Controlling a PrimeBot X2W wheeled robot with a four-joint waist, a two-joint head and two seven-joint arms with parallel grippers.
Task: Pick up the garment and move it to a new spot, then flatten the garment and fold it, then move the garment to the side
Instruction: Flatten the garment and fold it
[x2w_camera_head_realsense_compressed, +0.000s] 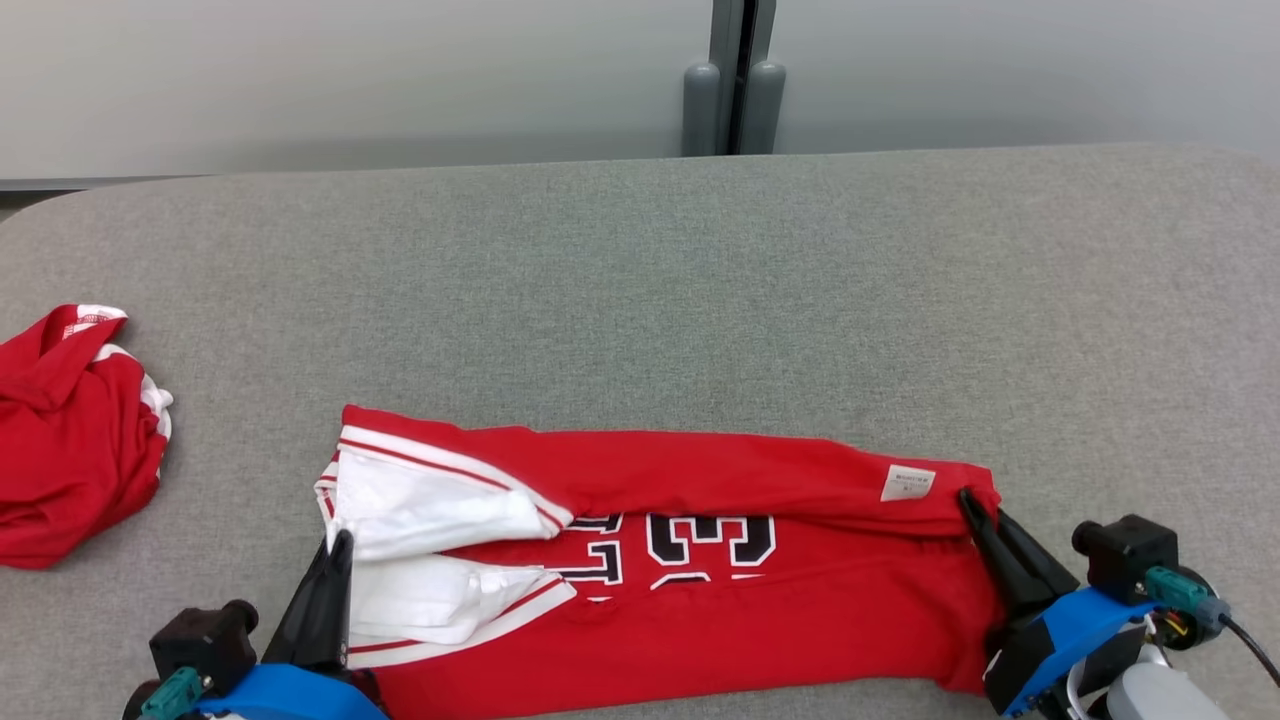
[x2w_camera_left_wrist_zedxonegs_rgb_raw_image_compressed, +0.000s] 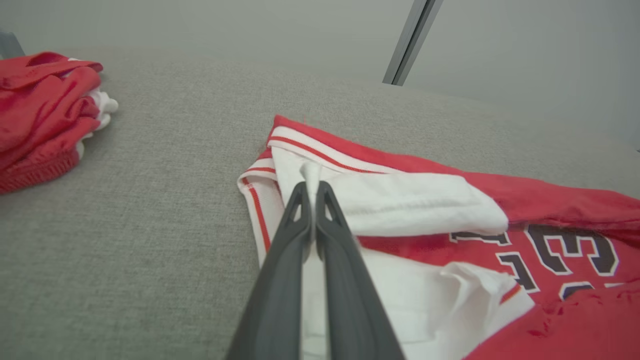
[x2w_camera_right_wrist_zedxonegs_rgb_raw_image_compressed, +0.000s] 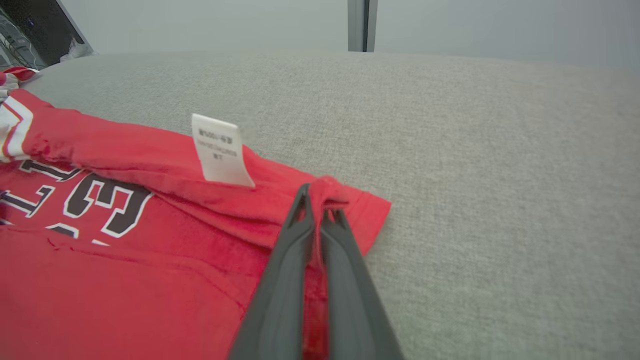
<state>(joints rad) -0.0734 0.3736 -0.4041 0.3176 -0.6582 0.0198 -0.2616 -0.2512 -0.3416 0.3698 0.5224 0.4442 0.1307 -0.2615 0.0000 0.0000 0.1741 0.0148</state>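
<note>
garment (x2w_camera_head_realsense_compressed: 700, 600): red jersey, folded long, lying at 6 o'clock on grey table (x2w_camera_head_realsense_compressed: 700, 280)
left gripper (x2w_camera_head_realsense_compressed: 342, 542): clamped on white sleeve fabric, garment's 9 o'clock end
right gripper (x2w_camera_head_realsense_compressed: 966, 497): clamped on red hem corner, 3 o'clock end, beside white tag (x2w_camera_head_realsense_compressed: 907, 483)
other red garment (x2w_camera_head_realsense_compressed: 70, 450): bunched, 9 o'clock, apart

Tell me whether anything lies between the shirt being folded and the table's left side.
A crumpled red garment lies at the left edge of the table, apart from the shirt. The left tool is shut on the shirt's white end, the right tool on its red corner.
</note>
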